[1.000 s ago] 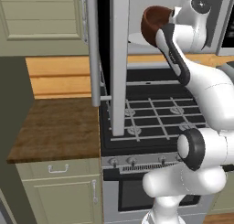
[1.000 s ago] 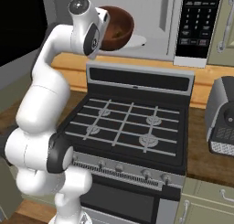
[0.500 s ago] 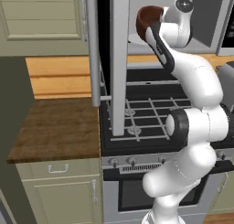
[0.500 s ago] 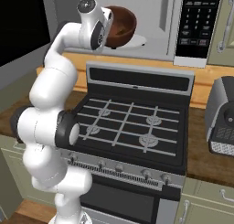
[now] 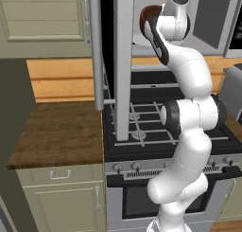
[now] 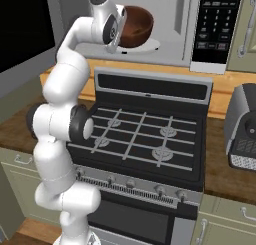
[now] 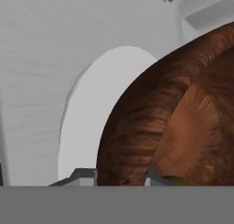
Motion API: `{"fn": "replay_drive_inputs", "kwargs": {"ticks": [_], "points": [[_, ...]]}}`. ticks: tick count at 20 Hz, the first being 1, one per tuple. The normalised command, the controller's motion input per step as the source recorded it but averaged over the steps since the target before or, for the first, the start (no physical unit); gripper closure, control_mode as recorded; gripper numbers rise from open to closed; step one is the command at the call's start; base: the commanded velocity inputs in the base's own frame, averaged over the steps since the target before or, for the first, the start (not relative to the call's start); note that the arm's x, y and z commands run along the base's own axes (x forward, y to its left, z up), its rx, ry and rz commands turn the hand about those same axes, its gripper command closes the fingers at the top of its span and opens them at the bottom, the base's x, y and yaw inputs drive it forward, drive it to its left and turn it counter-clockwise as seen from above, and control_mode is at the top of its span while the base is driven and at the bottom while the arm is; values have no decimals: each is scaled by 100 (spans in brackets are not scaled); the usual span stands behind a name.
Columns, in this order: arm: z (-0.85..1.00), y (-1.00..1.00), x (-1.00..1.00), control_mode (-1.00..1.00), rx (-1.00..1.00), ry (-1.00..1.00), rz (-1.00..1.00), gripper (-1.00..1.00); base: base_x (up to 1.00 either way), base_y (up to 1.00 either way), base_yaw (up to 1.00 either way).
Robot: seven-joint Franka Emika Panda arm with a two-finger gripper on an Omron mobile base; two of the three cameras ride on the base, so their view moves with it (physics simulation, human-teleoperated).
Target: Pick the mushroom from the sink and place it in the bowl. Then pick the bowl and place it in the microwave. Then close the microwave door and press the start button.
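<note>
The round, deep, dark reddish-brown wooden-looking bowl (image 6: 135,25) sat inside the wide light-grey microwave (image 6: 170,9), over its white round turntable plate (image 6: 149,46). The white arm's hand was beside the bowl's left edge, its fingers hidden. Below lay the black-topped gas range (image 6: 145,134); a grey appliance (image 6: 243,129) stood on the right-hand counter.

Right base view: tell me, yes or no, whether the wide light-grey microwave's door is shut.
No. The light-grey microwave stands open, its grey interior showing the round dark reddish-brown wooden bowl over the white turntable plate.
</note>
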Motion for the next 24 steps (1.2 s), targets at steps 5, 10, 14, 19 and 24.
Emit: {"fn": "replay_drive_inputs", "kwargs": {"ticks": [5,10,14,19,24], "points": [[-18,0,1,-100,-4,0,0,-100,0,0,0],[-13,0,-5,-100,0,-11,0,-100,0,0,0],[-11,0,-49,-100,0,-27,0,-100,0,0,0],[-14,0,-75,-100,0,-35,0,-100,0,0,0],[-34,0,-72,-100,0,-25,0,-100,0,0,0]]}}
